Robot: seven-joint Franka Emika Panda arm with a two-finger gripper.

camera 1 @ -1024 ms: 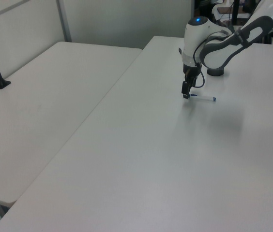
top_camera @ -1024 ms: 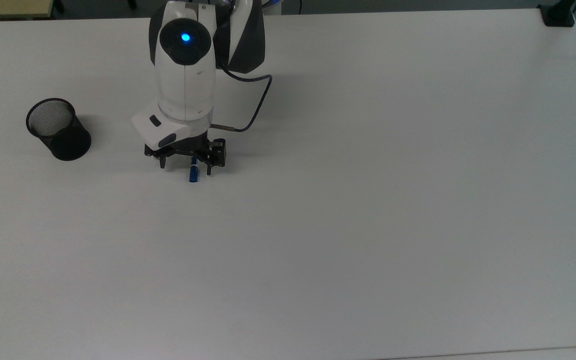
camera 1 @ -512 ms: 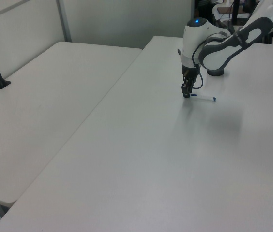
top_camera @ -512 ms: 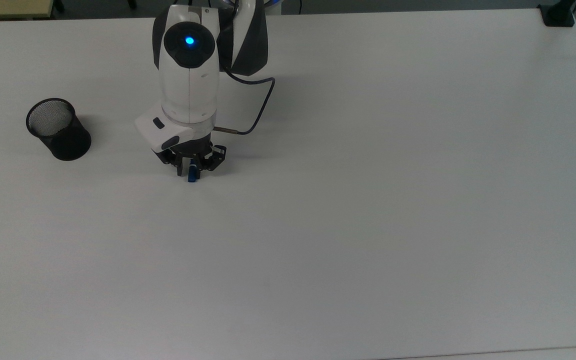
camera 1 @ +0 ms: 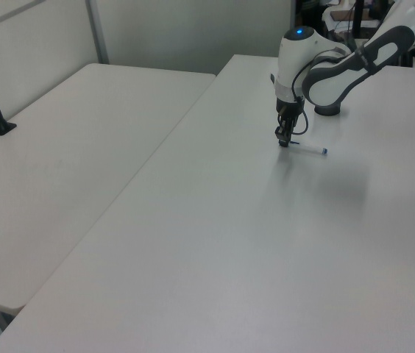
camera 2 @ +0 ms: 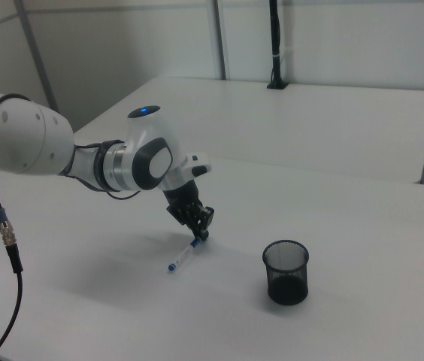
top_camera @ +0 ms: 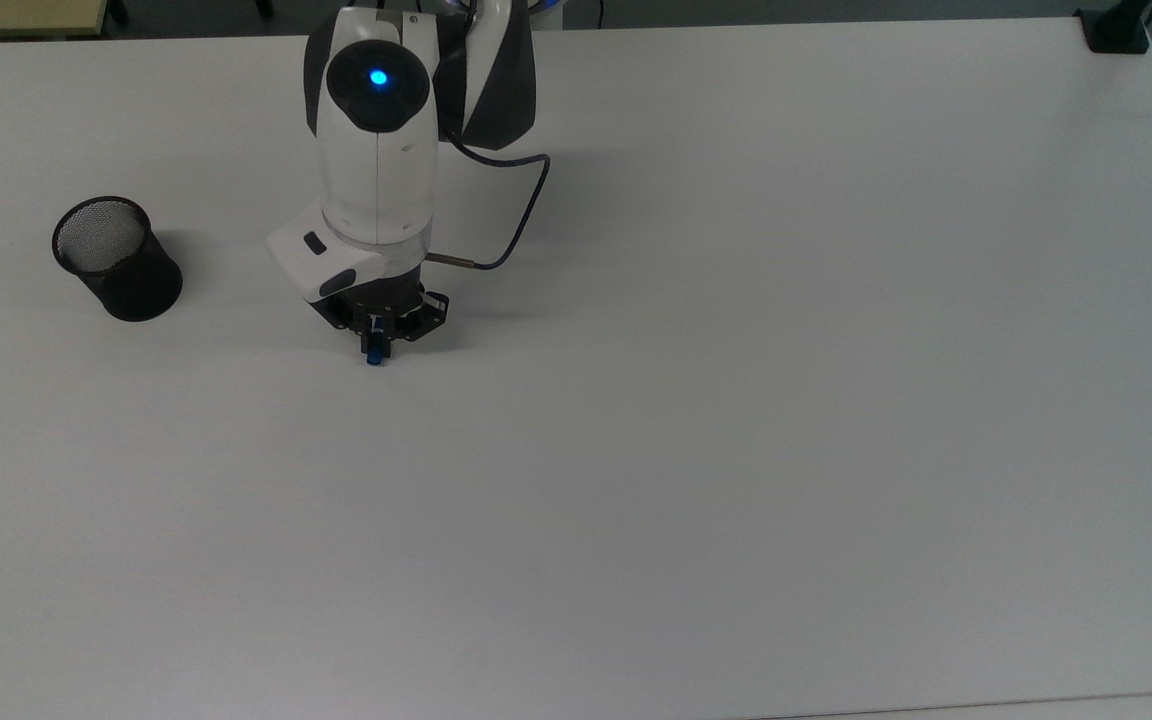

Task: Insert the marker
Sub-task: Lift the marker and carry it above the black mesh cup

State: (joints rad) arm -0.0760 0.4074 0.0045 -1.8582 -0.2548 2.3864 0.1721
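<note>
marker: the marker (camera 2: 183, 256) lies flat on the bench (top_camera: 736, 400), its blue cap end between my fingers and the white barrel trailing away from my claw toward the small blue tip, as the right view shows.
claw: my claw (top_camera: 377, 338) is down at the bench, fingers drawn in tight on the marker's cap end; I judge it pinched but not lifted.
step in hand: the grasp, I judge; the marker is not yet off the bench.
mesh cup: the black mesh cup (top_camera: 117, 258) stands upright, mouth open, well apart from my claw, off toward the top view's left.
next move: as I judge it, lift straight up with the pinch held firm, carry over to the cup, tip the marker upright above the mouth and lower it in. Held at one end, the long barrel may swing or slip.
change: a second ago my fingers stood spread to either side of the cap; they have since closed in on it. The marker and the cup have stayed put.
</note>
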